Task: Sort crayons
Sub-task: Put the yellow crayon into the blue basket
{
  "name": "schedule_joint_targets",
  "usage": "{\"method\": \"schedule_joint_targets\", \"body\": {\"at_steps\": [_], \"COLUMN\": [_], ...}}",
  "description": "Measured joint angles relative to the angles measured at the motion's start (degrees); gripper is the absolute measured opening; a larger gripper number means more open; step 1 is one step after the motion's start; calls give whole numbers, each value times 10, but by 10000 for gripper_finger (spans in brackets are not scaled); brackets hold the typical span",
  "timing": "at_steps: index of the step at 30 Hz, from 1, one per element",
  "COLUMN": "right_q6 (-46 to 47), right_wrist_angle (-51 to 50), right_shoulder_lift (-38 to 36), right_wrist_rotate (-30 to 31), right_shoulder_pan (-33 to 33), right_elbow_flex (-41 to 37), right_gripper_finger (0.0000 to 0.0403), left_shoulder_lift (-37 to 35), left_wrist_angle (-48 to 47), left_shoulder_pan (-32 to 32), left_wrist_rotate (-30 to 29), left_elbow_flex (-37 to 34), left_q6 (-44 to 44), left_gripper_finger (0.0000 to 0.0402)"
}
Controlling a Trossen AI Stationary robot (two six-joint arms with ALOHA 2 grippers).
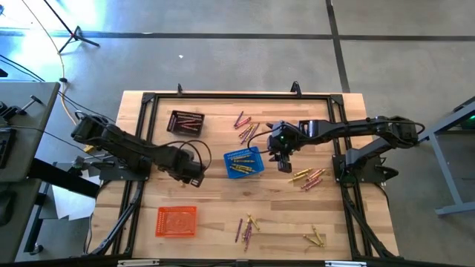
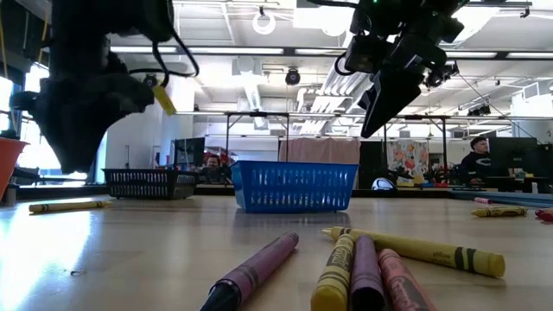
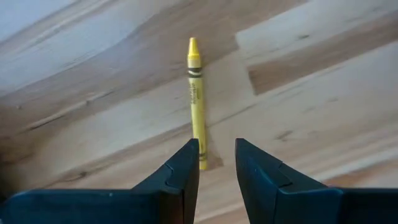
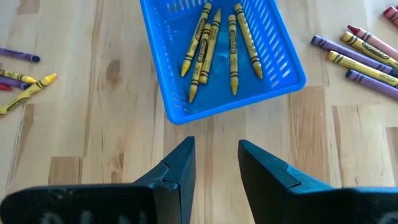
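My left gripper [image 1: 194, 178] is open and hangs above a lone yellow crayon [image 3: 196, 99] that lies flat on the wooden table, left of the blue basket [image 1: 243, 163]. One end of the crayon lies under one fingertip in the left wrist view. It also shows in the low view [image 2: 65, 206], with the gripper clear above it. My right gripper [image 1: 285, 165] is open and empty, above the table just right of the blue basket [image 4: 217, 62], which holds several yellow crayons [image 4: 214, 46]. Loose crayons lie in groups: far of the basket [image 1: 245, 126], right of it [image 1: 308, 176], and near the front edge [image 1: 245, 226].
A black basket [image 1: 185, 121] with red crayons stands at the far left. An orange basket [image 1: 177, 221] stands at the near left. More crayons lie at the near right [image 1: 315, 239]. A black frame runs along the table's edges [image 1: 223, 95].
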Motion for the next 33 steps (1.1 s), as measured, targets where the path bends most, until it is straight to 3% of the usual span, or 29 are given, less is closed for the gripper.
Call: {"method": "schedule_joint_targets", "body": {"at_steps": [20,23,27,33], "right_q6": [38,40,39,36], "right_wrist_angle": [4,4,5,-3], "right_shoulder_lift": [0,0,0,0], "right_wrist_rotate": [-23,-25,-25,-39], "right_shoulder_pan": [0,0,0,0], "right_elbow_flex": [0,0,0,0], "right_gripper_finger": [107,107,107,107], "left_shoulder_lift": [-2,-1,-1,-3], "left_wrist_angle": [120,121,132,134], "left_shoulder_pan": [7,7,6,13], "left_wrist_rotate": [24,24,20,-26], "left_elbow_flex": [-112,-114,-115,-87], "left_q6": [-49,-61,-80,-85], "left_gripper_finger": [89,71,13,4]}}
